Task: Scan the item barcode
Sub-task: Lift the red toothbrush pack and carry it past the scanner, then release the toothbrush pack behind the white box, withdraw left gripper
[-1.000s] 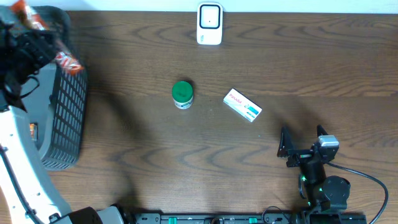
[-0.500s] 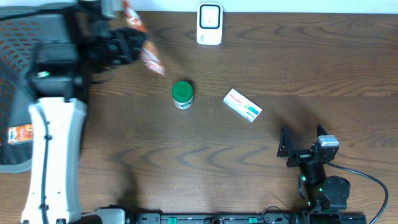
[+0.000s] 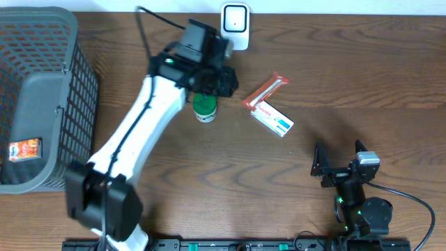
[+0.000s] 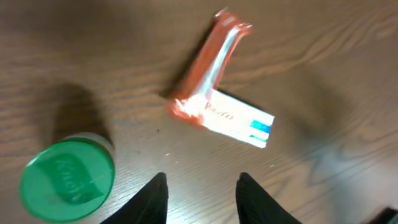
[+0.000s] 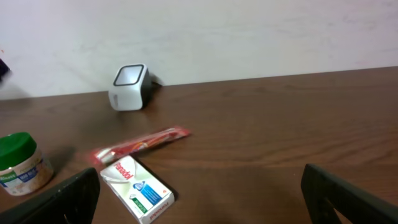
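Two hands, neither holding anything: left hand (image 4: 202,196) hangs over mid-table, fingers (image 4: 154,200) partly apart, gap empty; right hand (image 3: 339,162) sits at the table's (image 3: 362,63) 5 o'clock, spread wide, empty.

Item: red packet (image 3: 265,90), flat on the table at 5 o'clock from the scanner (image 3: 235,26) and near the left hand's tips at 3 o'clock. Its lower end meets the white box (image 3: 272,118). The wrist view suggests overlap, but I can't tell which lies on top.

Step, my read: packet is out on the table but not presented to the scanner, so the scan looks undone. No barcode visible on it from any view.

Next move needs: left hand down on the packet's free upper end, the one away from the box. Pinch across the narrow width, lift, then turn the coded face to the scanner window at 12 o'clock.

Around: green-lidded jar (image 3: 204,104) at 7 o'clock from the scanner, right under the left wrist. Basket (image 3: 77,104) at the table's 9 o'clock with one small pack (image 3: 24,148) inside.

In the way: the box may drag along with the packet, the jar sits close to the arm's swing, and a thin flat packet is likely hard to pinch off the wood.
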Robot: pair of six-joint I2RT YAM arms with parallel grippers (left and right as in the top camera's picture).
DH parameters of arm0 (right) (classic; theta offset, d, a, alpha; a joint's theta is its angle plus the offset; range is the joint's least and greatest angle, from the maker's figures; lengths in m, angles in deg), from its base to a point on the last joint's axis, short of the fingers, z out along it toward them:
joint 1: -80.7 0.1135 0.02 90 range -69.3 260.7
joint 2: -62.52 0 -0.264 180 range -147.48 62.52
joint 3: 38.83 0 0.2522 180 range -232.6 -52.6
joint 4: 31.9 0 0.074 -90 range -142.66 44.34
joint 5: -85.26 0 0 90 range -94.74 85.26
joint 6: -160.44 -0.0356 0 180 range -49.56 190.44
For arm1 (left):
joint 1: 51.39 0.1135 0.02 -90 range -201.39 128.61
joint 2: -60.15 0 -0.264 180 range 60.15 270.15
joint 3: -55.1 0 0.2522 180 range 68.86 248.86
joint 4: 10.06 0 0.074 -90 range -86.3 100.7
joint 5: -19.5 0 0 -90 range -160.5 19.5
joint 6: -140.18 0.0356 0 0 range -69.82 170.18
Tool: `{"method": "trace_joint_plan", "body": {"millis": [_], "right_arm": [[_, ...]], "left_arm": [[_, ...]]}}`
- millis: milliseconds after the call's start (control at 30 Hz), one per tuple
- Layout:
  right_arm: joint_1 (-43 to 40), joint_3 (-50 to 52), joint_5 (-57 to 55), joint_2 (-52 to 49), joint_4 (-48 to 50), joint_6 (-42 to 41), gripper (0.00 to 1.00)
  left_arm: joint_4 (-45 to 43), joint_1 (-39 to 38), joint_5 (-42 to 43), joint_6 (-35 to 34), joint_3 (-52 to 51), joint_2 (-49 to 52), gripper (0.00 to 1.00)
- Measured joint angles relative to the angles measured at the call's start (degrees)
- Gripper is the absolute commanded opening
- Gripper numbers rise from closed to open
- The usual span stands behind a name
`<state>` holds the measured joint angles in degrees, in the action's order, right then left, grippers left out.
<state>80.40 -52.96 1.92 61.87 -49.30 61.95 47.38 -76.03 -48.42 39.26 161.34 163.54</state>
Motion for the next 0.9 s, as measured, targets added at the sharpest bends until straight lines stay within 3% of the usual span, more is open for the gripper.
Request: {"method": "trace_joint_plan", "body": {"millis": [633,900], "right_arm": [[0.0,0.0,0.0,0.0,0.0,0.0,0.99],[0.0,0.0,0.0,0.0,0.0,0.0,0.99]], "left_arm": [[-4.9,-3.7,-3.0,0.0,0.0,10.8,0.38],[-5.3,-3.3,-6.2,0.9,0.0,10.6,0.75]]}}
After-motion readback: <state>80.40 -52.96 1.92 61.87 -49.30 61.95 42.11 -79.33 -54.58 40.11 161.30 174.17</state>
